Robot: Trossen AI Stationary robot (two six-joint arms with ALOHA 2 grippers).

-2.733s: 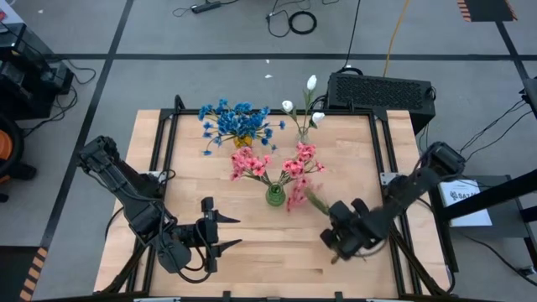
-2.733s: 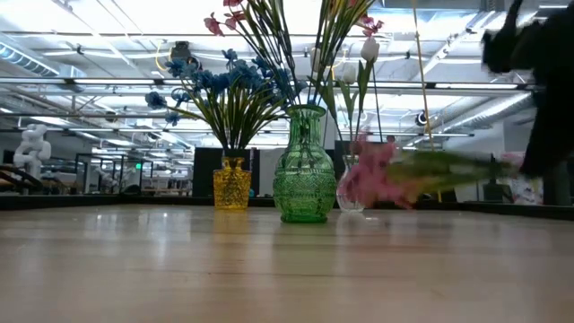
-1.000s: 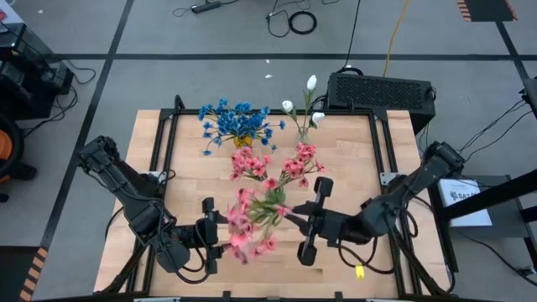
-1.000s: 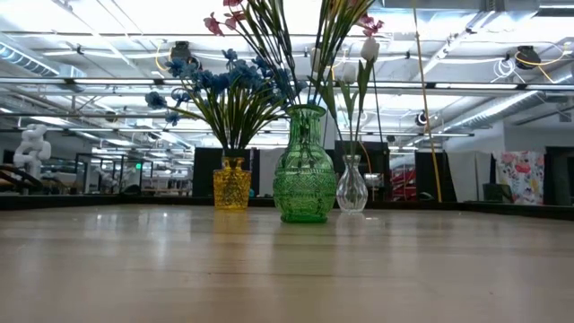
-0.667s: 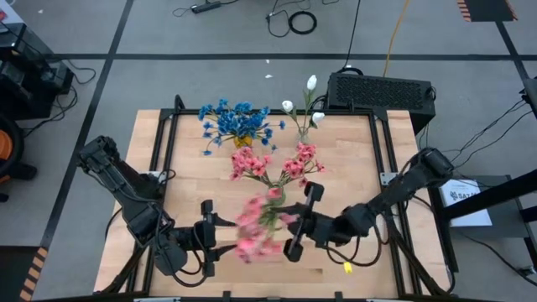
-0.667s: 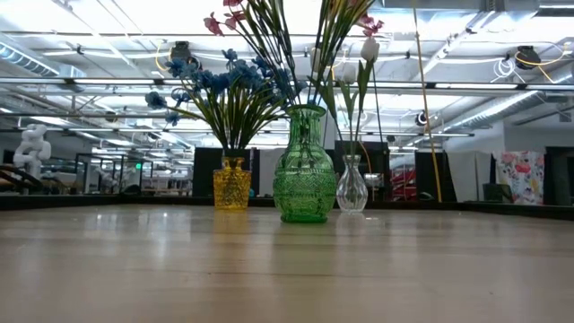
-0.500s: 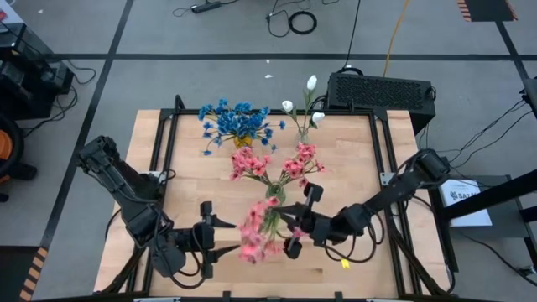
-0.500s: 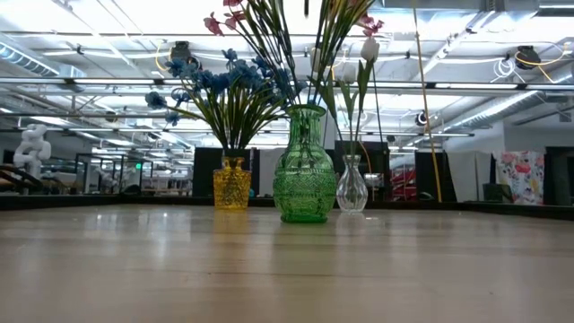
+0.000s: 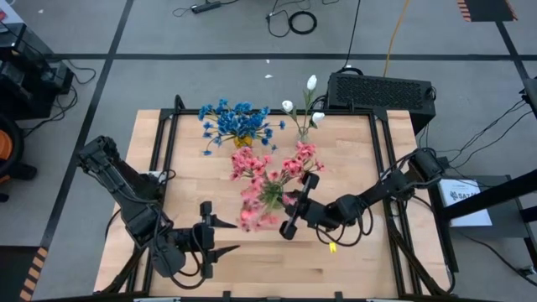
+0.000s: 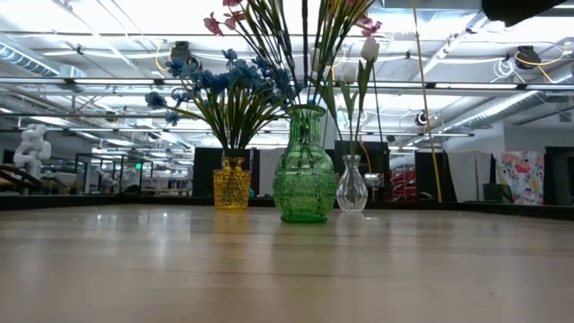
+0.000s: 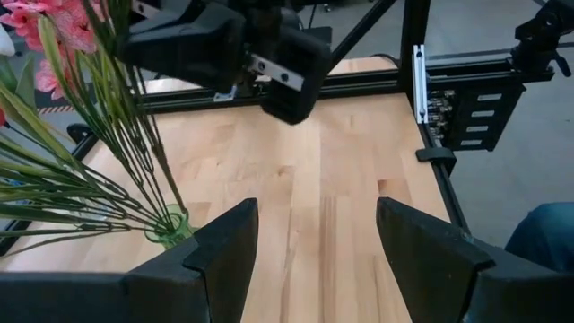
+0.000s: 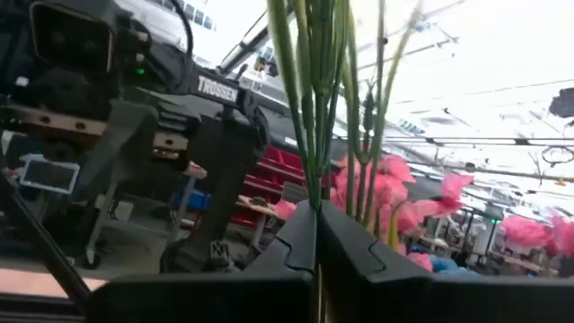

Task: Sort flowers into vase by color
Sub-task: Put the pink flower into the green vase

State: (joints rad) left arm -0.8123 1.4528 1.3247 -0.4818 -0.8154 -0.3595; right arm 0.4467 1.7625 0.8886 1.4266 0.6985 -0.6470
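3 vases are standing on the wooden table [image 9: 210, 180]. The yellow vase [image 10: 231, 184] is sitting at 11 o'clock from table centre, the green vase [image 10: 304, 166] at centre, the clear vase [image 10: 351, 185] at 1 o'clock.

The blue flowers [image 9: 235, 120] are filling the yellow vase as 1 bunch; single sprigs are too tangled to count. The white buds [image 9: 311, 82] are rising from the clear vase, 3 showing in the high view. The pink flowers [image 9: 264, 166] are sitting in the green vase, at least 2 clusters.

The right gripper [image 9: 295, 207] is hovering at 4 o'clock of the green vase, jaws pinched tight on 1 more pink sprig [image 9: 254, 207]. Its blooms are hanging at 7 o'clock of the vase mouth. In the right wrist view several green stems [image 12: 319, 99] are running up from between the closed fingers [image 12: 296, 256].

The left gripper [image 9: 207, 238] is waiting near the table's 7 o'clock edge, jaws spread wide, holding nothing. Its 2 fingers [image 11: 224, 244] are framing bare wood in the left wrist view.
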